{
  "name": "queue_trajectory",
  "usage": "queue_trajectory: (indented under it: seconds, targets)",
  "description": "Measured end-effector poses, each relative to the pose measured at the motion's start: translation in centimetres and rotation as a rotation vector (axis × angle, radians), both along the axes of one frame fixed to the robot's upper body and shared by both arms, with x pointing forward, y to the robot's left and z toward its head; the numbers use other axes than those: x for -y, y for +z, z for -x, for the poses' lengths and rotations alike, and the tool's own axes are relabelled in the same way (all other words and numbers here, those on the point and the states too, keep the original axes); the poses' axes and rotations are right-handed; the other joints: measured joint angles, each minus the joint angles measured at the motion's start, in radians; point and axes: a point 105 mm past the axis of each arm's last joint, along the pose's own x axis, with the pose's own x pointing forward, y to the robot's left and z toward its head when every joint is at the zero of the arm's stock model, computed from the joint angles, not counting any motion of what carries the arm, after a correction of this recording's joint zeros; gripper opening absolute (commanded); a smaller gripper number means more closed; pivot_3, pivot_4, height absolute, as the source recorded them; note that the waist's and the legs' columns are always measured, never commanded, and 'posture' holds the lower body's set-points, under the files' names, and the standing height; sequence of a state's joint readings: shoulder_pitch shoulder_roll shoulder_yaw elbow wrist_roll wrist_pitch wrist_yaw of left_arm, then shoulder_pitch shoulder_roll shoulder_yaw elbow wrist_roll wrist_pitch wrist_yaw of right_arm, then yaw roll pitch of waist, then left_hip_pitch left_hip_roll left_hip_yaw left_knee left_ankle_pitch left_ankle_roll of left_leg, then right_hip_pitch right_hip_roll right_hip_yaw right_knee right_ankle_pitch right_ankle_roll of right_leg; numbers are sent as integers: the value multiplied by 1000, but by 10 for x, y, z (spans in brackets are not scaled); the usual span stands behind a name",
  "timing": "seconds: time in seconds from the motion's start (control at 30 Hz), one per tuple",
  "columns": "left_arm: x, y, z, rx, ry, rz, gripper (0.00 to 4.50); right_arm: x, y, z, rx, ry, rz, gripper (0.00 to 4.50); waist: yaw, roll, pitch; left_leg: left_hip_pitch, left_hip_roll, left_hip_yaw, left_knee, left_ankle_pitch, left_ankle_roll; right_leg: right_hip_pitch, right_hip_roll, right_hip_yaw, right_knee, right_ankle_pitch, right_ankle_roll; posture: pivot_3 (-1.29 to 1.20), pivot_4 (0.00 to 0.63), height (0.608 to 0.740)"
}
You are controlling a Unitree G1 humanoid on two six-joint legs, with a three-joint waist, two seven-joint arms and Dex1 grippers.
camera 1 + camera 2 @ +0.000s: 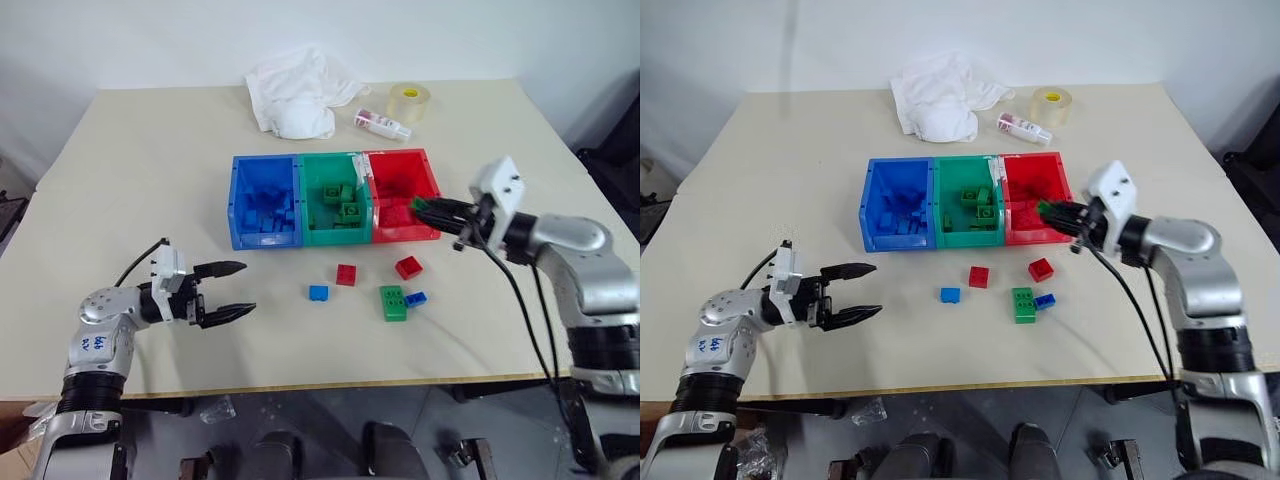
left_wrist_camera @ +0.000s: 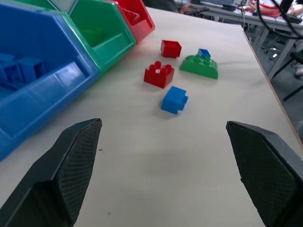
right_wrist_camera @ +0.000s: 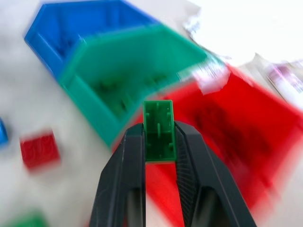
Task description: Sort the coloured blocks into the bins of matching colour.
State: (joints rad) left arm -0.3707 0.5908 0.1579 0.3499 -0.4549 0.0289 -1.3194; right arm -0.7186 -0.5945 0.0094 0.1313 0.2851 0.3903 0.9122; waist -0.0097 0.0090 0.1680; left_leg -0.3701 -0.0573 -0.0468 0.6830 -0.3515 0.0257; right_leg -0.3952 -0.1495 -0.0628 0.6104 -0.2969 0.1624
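Right gripper [image 3: 159, 142] clamped on 1 small green block [image 3: 159, 131], held above front edge of red bin [image 1: 403, 187], beside green bin [image 1: 335, 198] and blue bin [image 1: 263, 200]. Left gripper [image 1: 233, 290] spread wide, empty, low over surface [image 1: 150, 180]. 5 loose blocks on surface before bins: 2 red blocks [image 1: 346, 274], 2 blue blocks [image 1: 318, 293], 1 flat green block [image 1: 392, 303].

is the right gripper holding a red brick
No, the right gripper is shut on a small green studded plastic brick, seen between its black fingers in the right wrist view.
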Motion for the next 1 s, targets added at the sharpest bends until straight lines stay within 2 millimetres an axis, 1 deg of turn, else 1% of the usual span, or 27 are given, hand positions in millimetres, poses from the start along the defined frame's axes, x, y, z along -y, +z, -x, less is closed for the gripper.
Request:
queue_trajectory:
  seconds: [0.03,0.1,0.17,0.23,0.33,0.43,0.53,0.57,0.67,0.77,0.83,0.9,1.0]
  targets:
    - [2,1,-1,7,-4,5,4500,-10,-1,-5,-2,13,-4,450,-3,0,0,0,0,0,0,0,0,0,0,0,0,0,0,0,150,740]
    - [3,3,-3,18,0,8,4500,-38,-1,-15,2,51,-36,450,-6,0,0,0,0,-1,0,0,0,-1,0,0,2,0,0,0,150,740]
    - [6,4,-4,27,-4,18,4500,-57,1,-24,15,70,-58,450,-9,0,0,-1,-1,-2,0,0,0,-1,0,-1,2,0,0,0,150,740]
    - [8,3,-5,27,-5,22,4500,-74,4,-34,32,77,-67,1208,-17,0,0,-1,-1,-4,0,0,0,-1,0,-1,3,0,0,0,150,740]
    - [10,7,-7,37,-8,23,4500,-82,3,-44,34,59,-63,2204,-23,0,0,-1,-1,-5,-1,0,0,-1,0,-2,4,0,0,0,150,740]
    - [10,7,-8,37,-7,23,4500,-81,-4,-47,31,54,-51,3249,-26,0,0,-1,-1,-5,-1,0,0,-3,0,-2,7,0,0,0,150,740]
    - [10,7,-8,40,-8,22,4500,-80,-3,-46,35,65,-49,4280,-32,0,0,-1,-1,-5,-1,0,0,-3,0,-2,8,0,-1,0,150,740]
    - [10,7,-8,42,-8,22,4500,-79,-3,-44,43,72,-46,4451,-33,0,0,-1,-1,-5,-1,0,0,-3,0,-2,8,0,-1,0,150,740]
    - [11,7,-8,47,-9,23,4500,-70,-4,-35,52,94,-47,4451,-32,0,0,-1,-1,-6,0,0,0,-3,-1,-2,8,0,-1,0,150,740]
    - [12,7,-8,50,-10,24,4500,-55,-6,-17,63,130,-71,4451,-26,0,0,-1,-1,-6,0,0,0,-3,-1,-2,8,0,-1,0,150,740]
    - [14,6,-8,52,-14,25,4500,-43,-11,3,52,172,-68,4451,-18,0,0,-1,-1,-6,0,0,0,-3,-1,-2,8,0,-1,0,150,740]
    - [14,5,-9,51,-12,25,4500,-27,-21,27,7,211,-58,4451,-14,0,0,-2,-2,-6,0,0,0,-2,-1,-2,6,0,-1,0,150,740]
    - [15,5,-8,56,-12,26,4500,0,-37,56,-66,193,-48,4451,-9,0,0,-2,-2,-5,1,0,0,0,-1,-2,2,0,-1,0,150,740]
